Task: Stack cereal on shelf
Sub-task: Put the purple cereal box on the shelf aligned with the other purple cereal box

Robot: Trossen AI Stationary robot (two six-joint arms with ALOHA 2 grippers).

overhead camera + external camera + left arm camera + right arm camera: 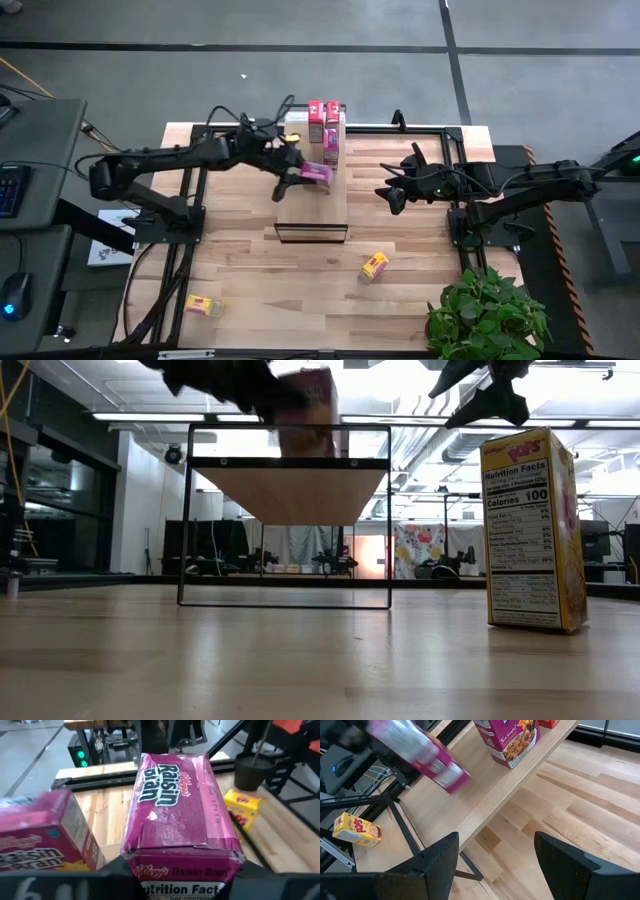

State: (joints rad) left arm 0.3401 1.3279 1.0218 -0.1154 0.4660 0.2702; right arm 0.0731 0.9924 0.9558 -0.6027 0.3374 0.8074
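The shelf [310, 205] stands mid-table with its wood top panel up. At its far end stand two red cereal boxes [323, 108] and a magenta one [330, 146]. My left gripper [298, 178] is shut on a second magenta Raisin Bran box [177, 810] above the shelf top, beside the standing magenta box [40, 842]. My right gripper [393, 197] hangs open and empty to the right of the shelf; it also shows in the right wrist view [495, 865]. One yellow box [374, 265] stands on the table, and another [203, 305] lies near the front left. My left gripper pinches the magenta box between its two fingers at the box's end nearest the wrist [150, 870]. The fingers come from the table's left, slanting down. The box reaches away from the fingers, its Raisin Bran face up, tilted and lifted clear of the shelf top [415, 750].
A potted plant [488, 315] stands at the table's front right corner. The dark frame rails [430, 128] run round the table's edges. The shelf top between the held box and its near end [312, 215] is bare wood.
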